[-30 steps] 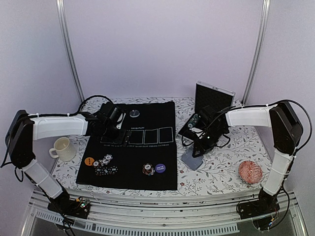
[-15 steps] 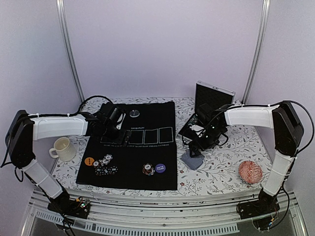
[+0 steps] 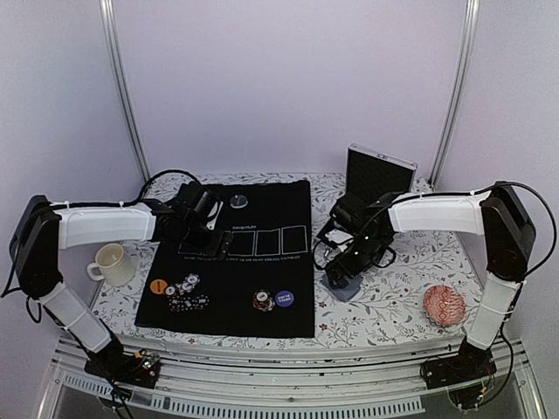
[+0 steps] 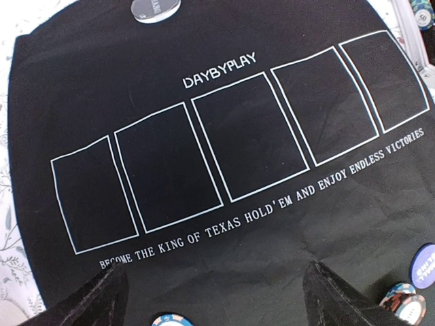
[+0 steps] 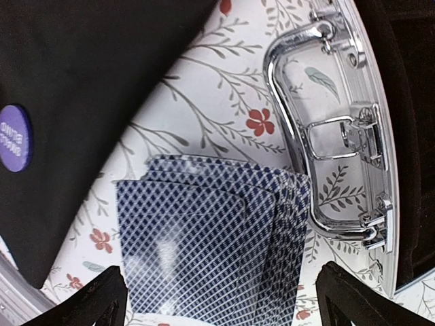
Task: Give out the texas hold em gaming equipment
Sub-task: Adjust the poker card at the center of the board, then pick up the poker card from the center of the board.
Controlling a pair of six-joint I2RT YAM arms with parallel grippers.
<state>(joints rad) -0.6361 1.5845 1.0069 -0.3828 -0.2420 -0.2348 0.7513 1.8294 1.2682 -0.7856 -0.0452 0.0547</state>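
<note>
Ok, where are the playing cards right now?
In the top view, the cards lie on the flowered cloth right of the black mat, under the right fingers, near the open case.

The counter [image 3: 397,325] carried a floral-patterned cover. A black play mat [image 3: 236,281] lay flat at centre-left, with a cream mug [image 3: 111,264] upright just left of it. Right of the mat lay fanned playing cards [image 5: 204,238], face down. An open metal case [image 3: 377,175] stood behind them and a red patterned disc [image 3: 444,306] lay near the right edge.
</note>
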